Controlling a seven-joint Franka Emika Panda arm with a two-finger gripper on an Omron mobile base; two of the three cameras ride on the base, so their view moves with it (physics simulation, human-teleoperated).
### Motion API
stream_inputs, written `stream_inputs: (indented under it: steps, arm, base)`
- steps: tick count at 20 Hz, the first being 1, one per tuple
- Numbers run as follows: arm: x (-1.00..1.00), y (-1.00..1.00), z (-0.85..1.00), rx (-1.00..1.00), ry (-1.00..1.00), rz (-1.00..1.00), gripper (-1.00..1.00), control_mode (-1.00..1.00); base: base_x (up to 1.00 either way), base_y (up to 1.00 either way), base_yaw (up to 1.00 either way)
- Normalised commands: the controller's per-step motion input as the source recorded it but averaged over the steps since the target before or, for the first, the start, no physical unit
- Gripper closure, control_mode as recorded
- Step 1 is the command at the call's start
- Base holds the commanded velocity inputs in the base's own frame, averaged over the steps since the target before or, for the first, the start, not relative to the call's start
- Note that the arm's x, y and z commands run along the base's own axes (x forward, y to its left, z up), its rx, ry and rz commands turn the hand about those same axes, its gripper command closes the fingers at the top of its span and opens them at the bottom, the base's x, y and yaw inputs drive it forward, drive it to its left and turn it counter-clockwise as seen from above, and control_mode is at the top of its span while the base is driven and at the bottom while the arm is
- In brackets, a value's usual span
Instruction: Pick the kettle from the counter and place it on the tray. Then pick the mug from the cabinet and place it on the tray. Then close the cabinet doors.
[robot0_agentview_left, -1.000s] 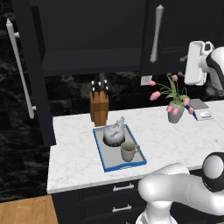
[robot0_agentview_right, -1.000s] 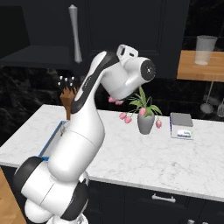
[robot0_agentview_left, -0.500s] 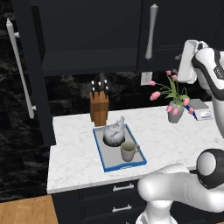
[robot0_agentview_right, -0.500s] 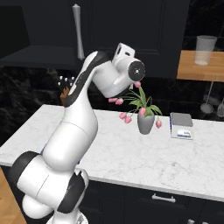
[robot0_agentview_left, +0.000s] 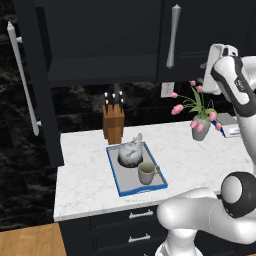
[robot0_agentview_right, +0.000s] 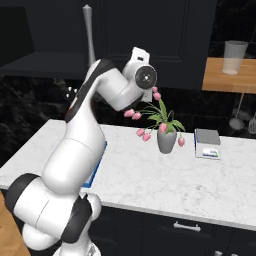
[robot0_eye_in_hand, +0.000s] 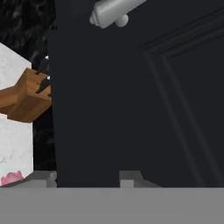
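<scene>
The kettle (robot0_agentview_left: 129, 152) and the mug (robot0_agentview_left: 146, 173) both stand on the blue-rimmed tray (robot0_agentview_left: 114, 172) on the marble counter (robot0_agentview_left: 85, 185). Above them the dark cabinet (robot0_agentview_left: 100, 65) is open on its left half. Its left door (robot0_agentview_left: 35, 100) is swung wide, while the right door (robot0_agentview_left: 200, 30) lies nearly flush. My gripper (robot0_agentview_left: 212, 67) is raised against the right door's face, right of its silver handle (robot0_agentview_left: 172, 35). In the hand view the door panel (robot0_eye_in_hand: 144, 100) is very close. The gripper (robot0_eye_in_hand: 87, 179) is open, with nothing between its tips.
A wooden knife block (robot0_agentview_left: 114, 122) stands behind the tray. A grey vase of pink tulips (robot0_agentview_left: 200, 131) sits below my hand, with a small grey scale (robot0_agentview_right: 206, 144) to its right. A wooden wall shelf holds a glass (robot0_agentview_right: 234, 50).
My hand has moved left and toward the cabinet, and the right door has swung in with it to nearly flush. The fingers have narrowed a little. Tray, kettle and mug are unmoved.
</scene>
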Motion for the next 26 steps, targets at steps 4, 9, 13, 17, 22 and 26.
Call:
stream_inputs:
  steps: [4,9,13,17,22,26]
  arm:
    - [0.16,0.00,-0.75,-0.17,0.03,-0.11,-1.00,-1.00]
    - [0.03,0.00,-0.86,-0.17,0.08,-0.14,-1.00,-1.00]
    - [0.00,0.00,-0.80,-0.16,0.12,-0.14,-1.00,-1.00]
    - [-0.31,-0.04,-0.31,-0.08,0.19,-0.16,-1.00,-1.00]
    - [-0.86,-0.08,0.00,0.00,0.14,-0.13,-1.00,-1.00]
    - [-0.74,0.00,0.00,0.00,0.18,-0.10,-1.00,-1.00]
  base:
    - [0.00,0.00,0.00]
    - [0.00,0.00,0.00]
    - [0.00,0.00,0.00]
    - [0.00,0.00,0.00]
    - [0.00,0.00,0.00]
    - [0.00,0.00,0.00]
